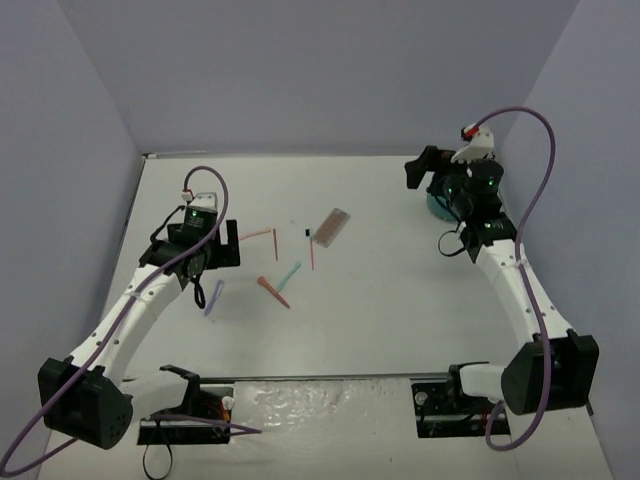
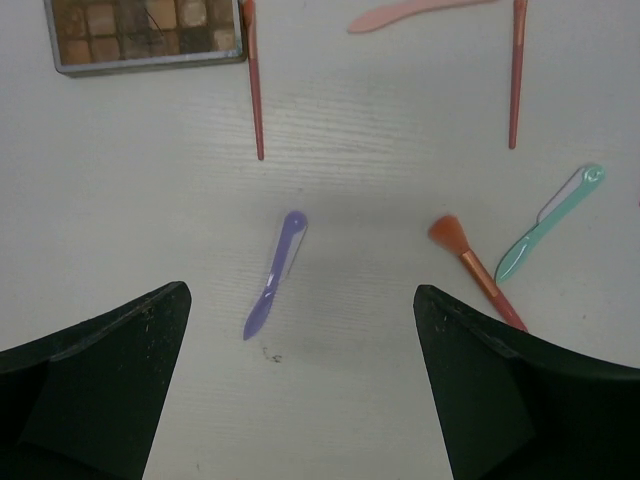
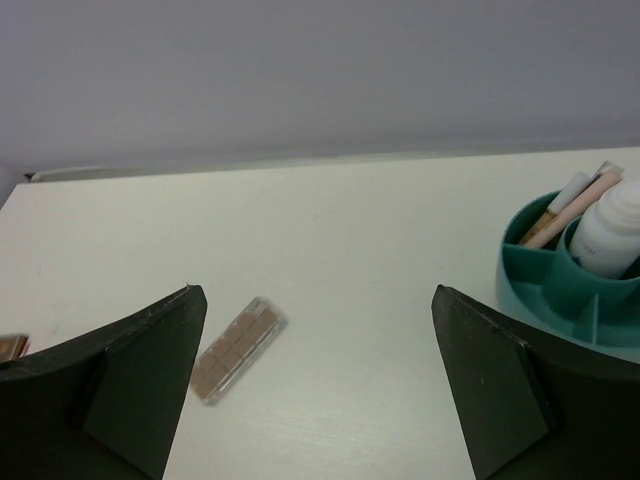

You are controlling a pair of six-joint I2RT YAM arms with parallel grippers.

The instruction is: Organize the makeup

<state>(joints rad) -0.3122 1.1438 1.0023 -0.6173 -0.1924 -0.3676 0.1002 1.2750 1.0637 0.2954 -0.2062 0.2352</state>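
Observation:
My left gripper [image 1: 222, 248] [image 2: 300, 296] hangs open over the table with nothing between its fingers. A lilac applicator [image 2: 275, 275] [image 1: 213, 297] lies just ahead of its jaws. Around it lie an orange brush [image 2: 475, 270], a mint applicator [image 2: 550, 222], two thin red sticks [image 2: 255, 90] [image 2: 517, 75], a pink spatula [image 2: 410, 14] and a brown palette [image 2: 145, 35] [image 1: 331, 226]. My right gripper [image 1: 418, 170] [image 3: 318, 292] is open and empty beside the teal tub [image 3: 545, 290]. The tub holds a white bottle [image 3: 612, 235] and some sticks [image 3: 565, 205]. The palette [image 3: 238, 348] lies ahead of the right jaws.
The teal tub [image 1: 437, 207] sits at the back right, mostly hidden under my right arm. Lilac walls enclose the white table [image 1: 380, 300] at the back and sides. The arm bases and cables occupy the near edge.

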